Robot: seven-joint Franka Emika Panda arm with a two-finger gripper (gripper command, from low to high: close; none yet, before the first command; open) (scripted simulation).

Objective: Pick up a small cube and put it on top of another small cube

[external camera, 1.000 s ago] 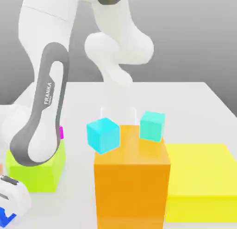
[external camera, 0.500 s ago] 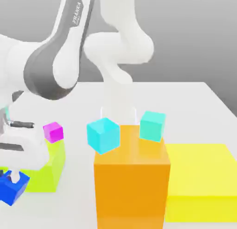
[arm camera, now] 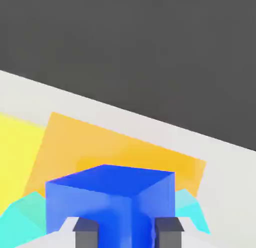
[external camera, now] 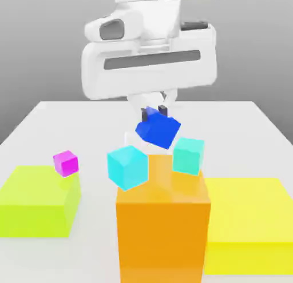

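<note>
Pincer (external camera: 155,111) had the deep-blue cube (external camera: 158,128) clamped & lifted w/ pickup done, stacking on another cube still left.

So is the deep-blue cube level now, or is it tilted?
Tilted. The deep-blue cube hangs corner-down in the shut jaws of the gripper, above the orange block.

cyan cubes (external camera: 127,167) flanking gap, orange block (external camera: 163,219)

Arm (external camera: 149,24): we see its upper part cut off by the exterior view's top edge. Orange block: base cropped below. Yellow block: right side cropped. Deep-blue cube (arm camera: 110,204): lower part cropped in hand view.
</note>
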